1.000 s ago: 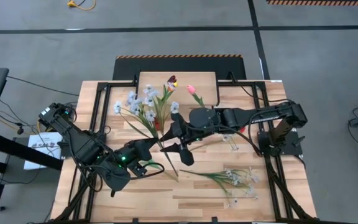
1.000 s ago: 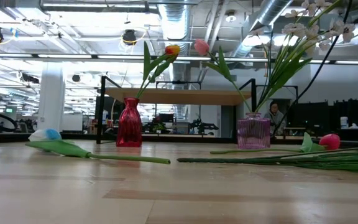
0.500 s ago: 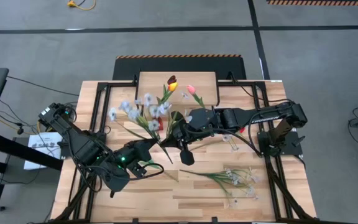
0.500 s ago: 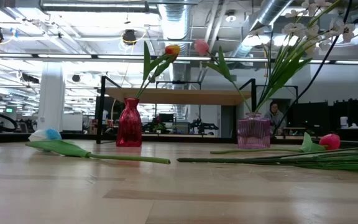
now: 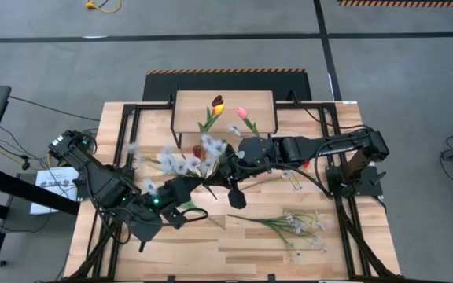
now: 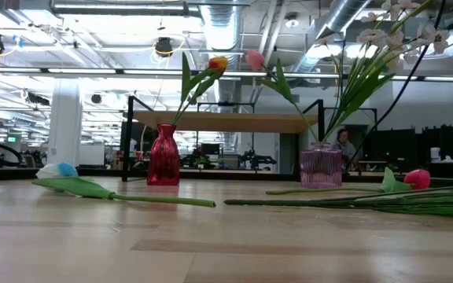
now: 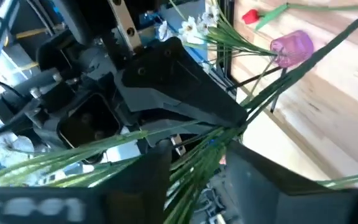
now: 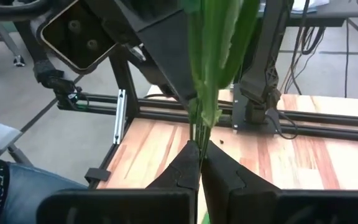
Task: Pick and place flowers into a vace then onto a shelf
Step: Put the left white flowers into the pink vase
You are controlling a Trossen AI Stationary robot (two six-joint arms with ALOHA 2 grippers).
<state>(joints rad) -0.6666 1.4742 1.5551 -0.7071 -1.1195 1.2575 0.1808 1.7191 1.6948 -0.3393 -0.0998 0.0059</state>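
A spray of small white blossoms (image 5: pixel 178 162) on green stems hangs in the air over the table's middle. My right gripper (image 5: pixel 217 174) comes from the right and is shut on its stems (image 8: pixel 205 93). My left gripper (image 5: pixel 193 189) comes from the left and stands open, with the same stems (image 7: pixel 216 134) running between its fingers. A red vase (image 6: pixel 163 155) holds an orange-red tulip (image 6: pixel 218 63). A purple vase (image 6: pixel 321 165) holds a pink tulip (image 6: pixel 255 58) and a white spray. The shelf (image 5: pixel 225 110) stands at the far middle. My right gripper pinches the spray's bundle of stems (image 8: pixel 199 142) between its two fingers, low on the stems. The fingers come from the table's right, slanting slightly down, and lie across the stems. The spray is lifted clear and tilted, blossoms toward the left. Whether my left gripper's fingers (image 7: pixel 148 180) touch the stems, I cannot tell.
A white-blue tulip (image 6: pixel 57 170) lies on the table. A red tulip (image 6: pixel 418 178) and another white spray (image 5: pixel 289 224) lie near the right. Bare wood shows along the near edge. Dark frame rails run along both table sides.
My right gripper has shut on the spray's stems. The blossom end has swung toward the table's near edge and shows blurred, while the stems at the grippers have stayed in place. Both arms have kept their places.
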